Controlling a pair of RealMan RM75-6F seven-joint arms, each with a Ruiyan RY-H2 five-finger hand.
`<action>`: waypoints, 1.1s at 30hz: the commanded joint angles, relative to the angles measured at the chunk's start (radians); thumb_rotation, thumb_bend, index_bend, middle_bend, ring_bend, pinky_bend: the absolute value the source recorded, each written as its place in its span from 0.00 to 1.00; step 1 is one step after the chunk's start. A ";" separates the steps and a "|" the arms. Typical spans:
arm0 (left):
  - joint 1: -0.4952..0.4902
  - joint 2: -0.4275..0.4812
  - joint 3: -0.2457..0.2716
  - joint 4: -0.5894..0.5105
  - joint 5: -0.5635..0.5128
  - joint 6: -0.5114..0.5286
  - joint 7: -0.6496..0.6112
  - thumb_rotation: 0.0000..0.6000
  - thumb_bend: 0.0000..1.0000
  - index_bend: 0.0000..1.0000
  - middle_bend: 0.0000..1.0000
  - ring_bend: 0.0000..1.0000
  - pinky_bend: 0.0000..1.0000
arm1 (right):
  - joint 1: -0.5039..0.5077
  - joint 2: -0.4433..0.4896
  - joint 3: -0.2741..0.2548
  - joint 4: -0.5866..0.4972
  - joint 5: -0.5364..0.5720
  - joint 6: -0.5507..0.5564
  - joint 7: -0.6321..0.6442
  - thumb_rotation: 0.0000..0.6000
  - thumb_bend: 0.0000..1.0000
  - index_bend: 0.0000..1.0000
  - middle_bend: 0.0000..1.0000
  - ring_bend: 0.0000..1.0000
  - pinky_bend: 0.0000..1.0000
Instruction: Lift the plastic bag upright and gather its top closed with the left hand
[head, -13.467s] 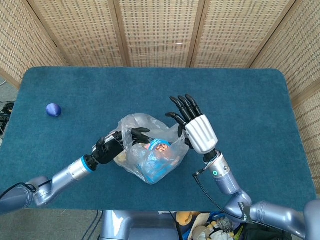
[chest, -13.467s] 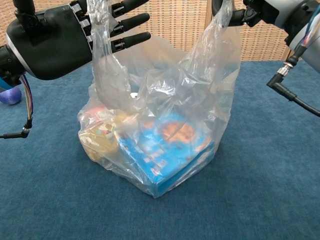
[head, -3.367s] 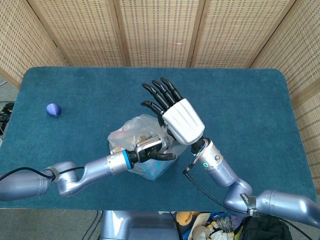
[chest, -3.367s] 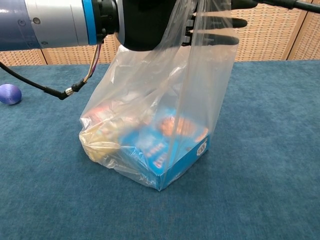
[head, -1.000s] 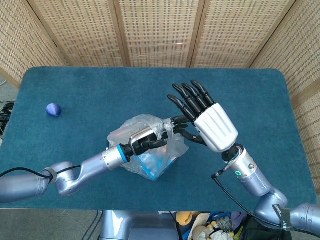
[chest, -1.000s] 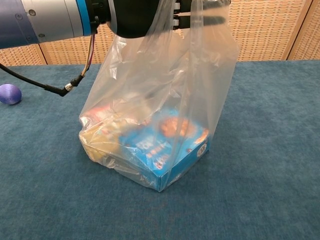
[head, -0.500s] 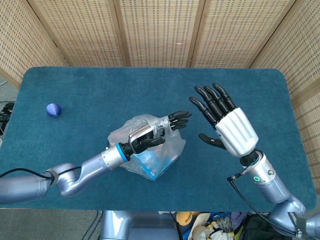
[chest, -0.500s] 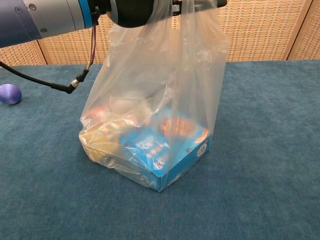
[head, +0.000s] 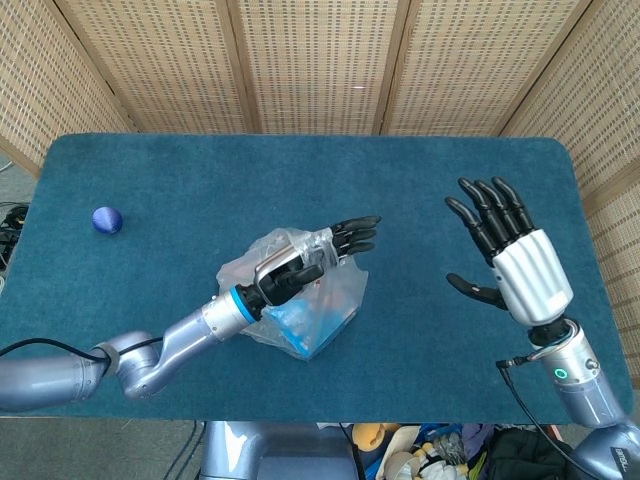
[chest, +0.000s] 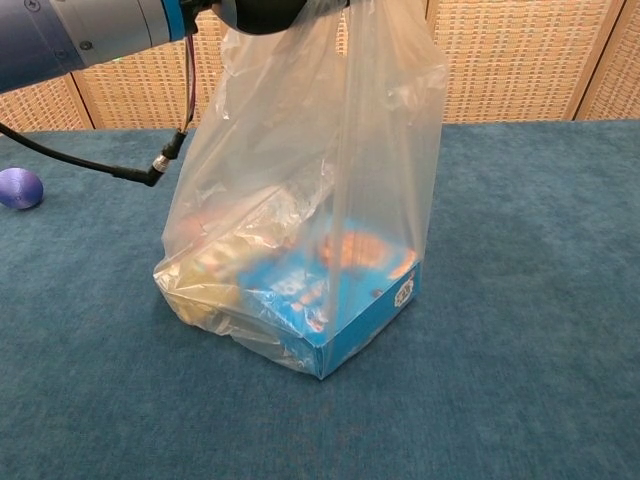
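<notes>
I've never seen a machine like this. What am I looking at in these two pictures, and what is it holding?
This is a robot with two metal arms, each ending in a hand shaped like a person's. One picture looks down from the robot's head; the other looks out from its chest, close to the table. The table is covered in blue cloth. The left hand holds the top of a clear plastic bag, which stands upright; the chest view shows its base resting on the cloth. Inside the bag are a blue box and some other packets. The right hand is off to the side with its fingers spread, holding nothing. A small purple ball lies near the table's far left edge, well away from the bag.
</notes>
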 joint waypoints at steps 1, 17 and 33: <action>0.012 0.001 -0.008 -0.006 -0.013 0.010 -0.005 0.57 0.22 0.16 0.08 0.05 0.10 | -0.034 0.001 -0.017 0.025 0.014 0.022 0.027 1.00 0.00 0.00 0.00 0.00 0.01; 0.070 0.105 -0.028 -0.093 -0.042 0.013 0.087 1.00 0.38 0.49 0.50 0.38 0.39 | -0.205 -0.144 -0.120 0.318 0.132 0.049 0.150 1.00 0.00 0.00 0.00 0.00 0.01; 0.130 0.284 -0.075 -0.252 -0.106 -0.023 0.271 1.00 0.85 0.82 0.80 0.63 0.65 | -0.295 -0.193 -0.155 0.279 0.066 0.128 0.069 1.00 0.00 0.00 0.00 0.00 0.01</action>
